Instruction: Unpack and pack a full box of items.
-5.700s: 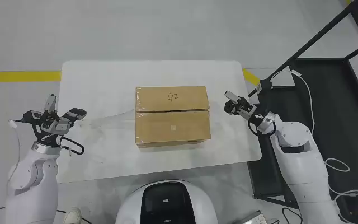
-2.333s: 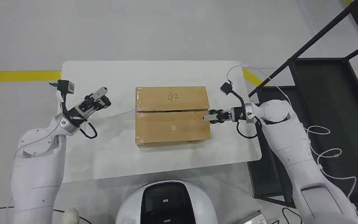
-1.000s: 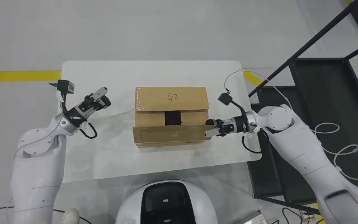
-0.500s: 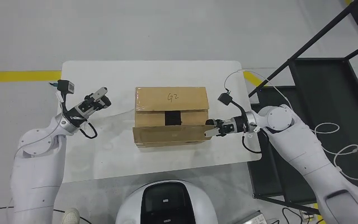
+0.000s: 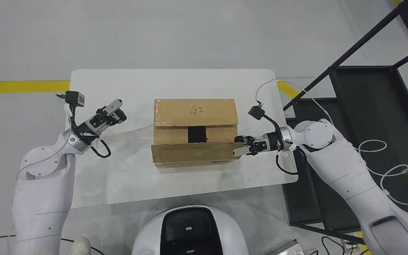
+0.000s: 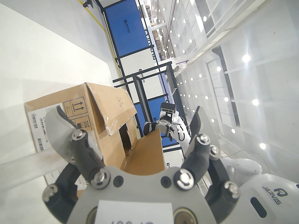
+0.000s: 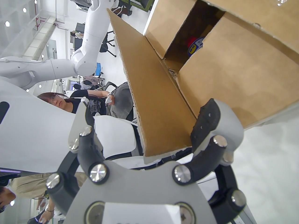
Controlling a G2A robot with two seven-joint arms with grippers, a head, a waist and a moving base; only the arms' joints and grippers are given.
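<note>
Right gripper (image 5: 237, 146): fingers spread wide at the right end of the box (image 5: 196, 115). The edge of the near flap (image 5: 194, 153) sits between them, against one finger pad (image 7: 206, 120).
Left gripper (image 5: 115, 112): fingers wide apart, holding nothing, over the table (image 5: 115, 172) to the box's left and apart from it.
Box: brown cardboard, mid-table, printed labels on its left end. Far flap flat, handwritten mark on top. Near flap tilted up, with a dark gap between the two.
Contents: a red, blue and yellow item (image 7: 194, 45), partly seen.
</note>
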